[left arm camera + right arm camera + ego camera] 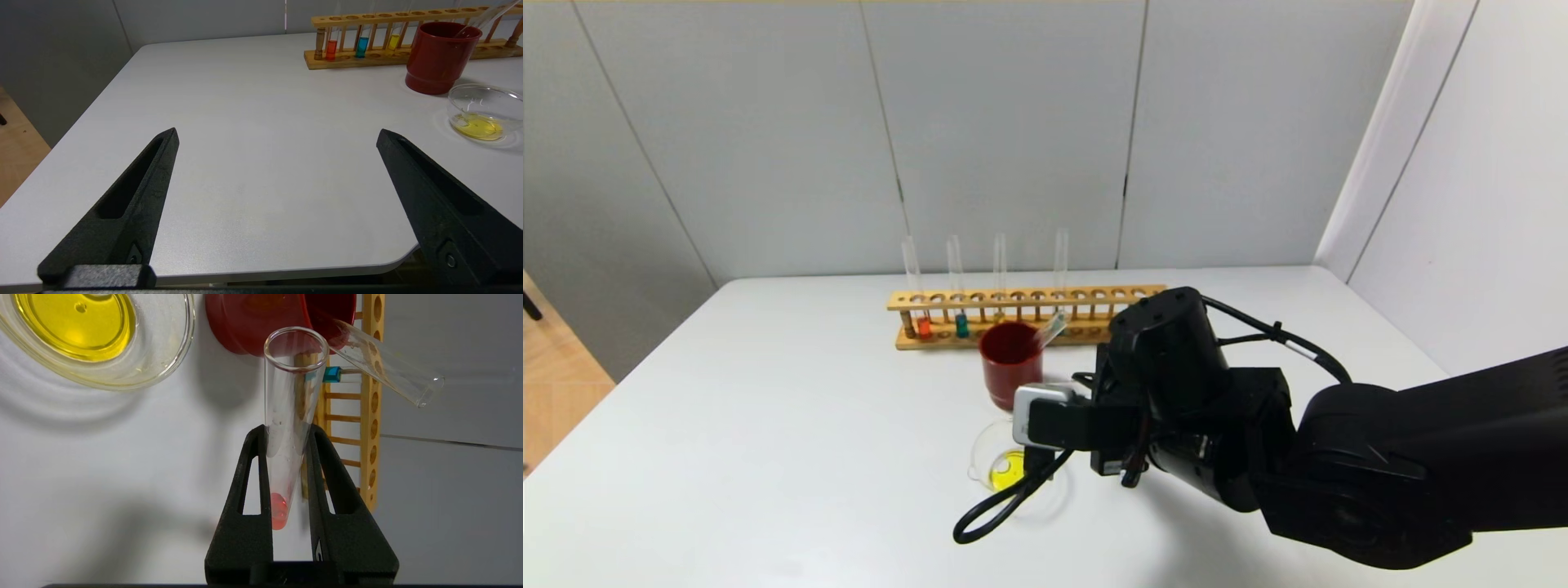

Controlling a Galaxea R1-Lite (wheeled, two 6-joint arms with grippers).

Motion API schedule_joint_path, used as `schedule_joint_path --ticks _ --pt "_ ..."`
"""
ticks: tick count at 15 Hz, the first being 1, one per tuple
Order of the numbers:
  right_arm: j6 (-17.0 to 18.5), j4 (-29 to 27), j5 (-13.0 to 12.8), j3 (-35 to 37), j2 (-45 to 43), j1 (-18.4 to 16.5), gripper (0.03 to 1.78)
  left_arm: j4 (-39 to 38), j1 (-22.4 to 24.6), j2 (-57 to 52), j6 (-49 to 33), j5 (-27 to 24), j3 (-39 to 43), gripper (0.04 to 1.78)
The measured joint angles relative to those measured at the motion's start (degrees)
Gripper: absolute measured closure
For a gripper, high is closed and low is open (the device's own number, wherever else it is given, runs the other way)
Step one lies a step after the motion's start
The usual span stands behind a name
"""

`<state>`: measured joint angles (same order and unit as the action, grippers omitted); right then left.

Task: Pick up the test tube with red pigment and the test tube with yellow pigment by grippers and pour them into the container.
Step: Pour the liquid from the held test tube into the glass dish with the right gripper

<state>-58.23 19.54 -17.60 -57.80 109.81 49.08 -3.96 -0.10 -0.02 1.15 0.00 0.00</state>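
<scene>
My right gripper (286, 430) is shut on the test tube with red pigment (295, 375). A little red liquid (278, 510) sits at its round bottom, and its open mouth points toward the dark red cup (253, 322). The tube hangs beside the container (171, 351), a low glass dish holding yellow liquid (1006, 471). In the head view my right arm (1176, 392) hides the held tube. A tube with yellow liquid (394, 41) stands in the wooden rack (392, 57). My left gripper (278, 131) hangs open and empty over the table's near left corner.
An empty clear tube (1052, 328) leans in the red cup (1011, 363), just behind the container. The rack (1021, 314) also holds an orange tube (924, 327) and a teal tube (961, 325). The table edge (286, 271) lies right below my left gripper.
</scene>
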Motion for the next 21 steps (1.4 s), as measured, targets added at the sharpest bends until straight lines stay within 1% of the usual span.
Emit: schedule_joint_path --ticks 1,3,5,7,9,12,16,19,21 --pt "-1.08 -0.06 -0.33 -0.15 0.09 0.04 1.54 0.0 0.0 0.0 -0.02 0.0 0.0 0.11" --pt "-3.1 -0.09 -2.1 -0.63 0.49 0.37 1.54 0.02 0.02 0.0 -0.02 0.0 0.0 0.11" --pt "-4.96 -0.11 -2.45 -1.1 1.05 0.54 1.54 0.02 0.02 0.0 -0.02 0.0 0.0 0.11" --pt "-5.83 -0.04 -2.84 -1.52 1.88 0.78 1.54 0.02 -0.01 0.0 -0.02 -0.02 0.0 0.11" --pt "-6.84 -0.02 -4.08 -1.93 2.45 1.11 1.54 0.02 0.0 0.0 0.0 0.0 0.0 0.11" --pt "-7.64 -1.07 -4.36 -2.23 2.69 1.77 1.54 0.0 0.05 0.0 0.0 0.0 0.0 0.11" --pt "-8.83 -2.32 -4.44 -3.15 2.69 3.69 1.54 0.02 0.0 0.0 -0.05 0.0 0.0 0.11" --pt "-8.5 -2.45 -6.14 -3.86 2.51 3.95 1.54 0.02 0.0 0.0 -0.02 0.0 0.0 0.11" --pt "-9.0 -3.23 -6.56 -4.0 2.34 3.84 1.54 0.0 0.02 0.0 -0.02 0.0 0.0 0.11"
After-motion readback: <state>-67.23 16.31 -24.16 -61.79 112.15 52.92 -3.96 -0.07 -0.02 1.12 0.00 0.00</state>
